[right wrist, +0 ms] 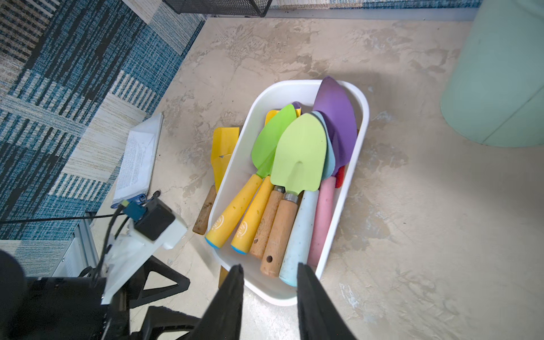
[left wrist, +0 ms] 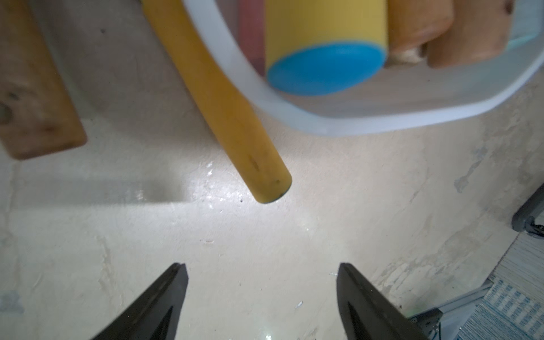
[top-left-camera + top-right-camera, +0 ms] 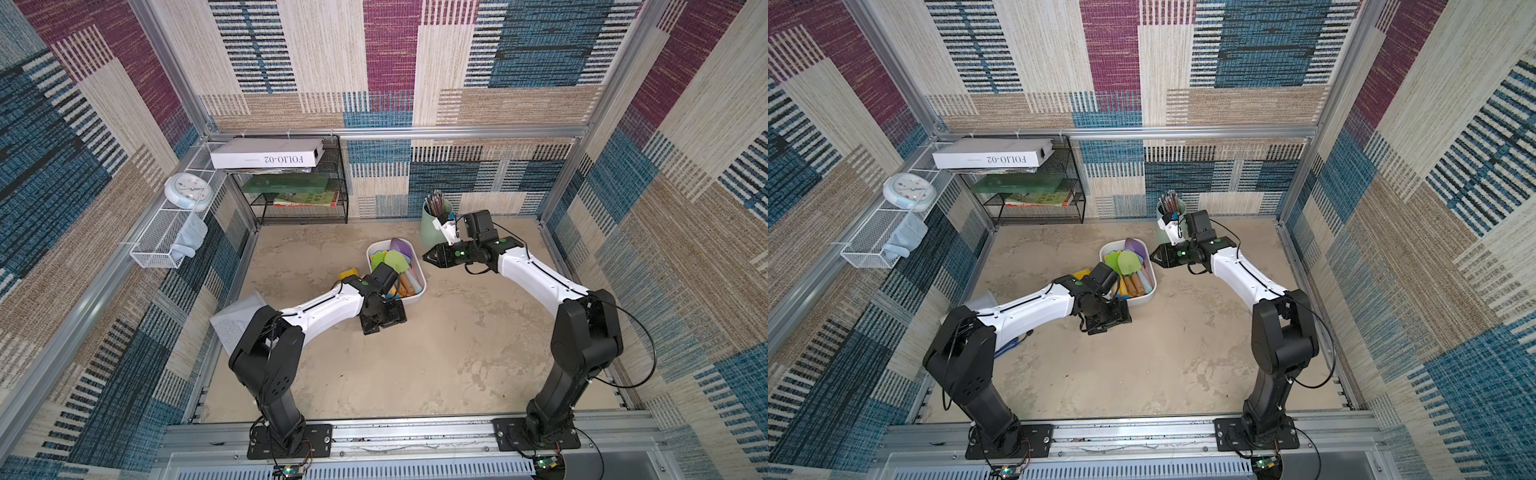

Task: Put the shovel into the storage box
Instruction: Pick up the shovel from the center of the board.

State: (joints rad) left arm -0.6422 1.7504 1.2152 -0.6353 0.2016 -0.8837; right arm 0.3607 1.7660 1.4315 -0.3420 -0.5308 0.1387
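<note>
The white storage box (image 3: 422,277) (image 1: 278,297) holds several shovels with green, purple, yellow and wooden parts. Outside it, along its left wall, a yellow shovel handle (image 2: 235,123) lies on the table, and its end sticks out past the box corner (image 1: 223,275). Further left lies a shovel with a yellow blade (image 1: 225,141) (image 3: 348,274) and a wooden handle (image 2: 35,97). My left gripper (image 2: 262,270) (image 3: 383,322) points down just short of the yellow handle's end, open and empty. My right gripper (image 1: 270,266) (image 3: 426,254) hovers beside the box's right side, jaws apart, holding nothing.
A mint-green pencil cup (image 3: 434,226) stands behind my right wrist. A black wire shelf (image 3: 299,187) with books fills the back left corner. A paper booklet (image 1: 138,159) lies by the left wall. A clock (image 3: 189,191) and a white mesh basket (image 3: 160,245) hang there.
</note>
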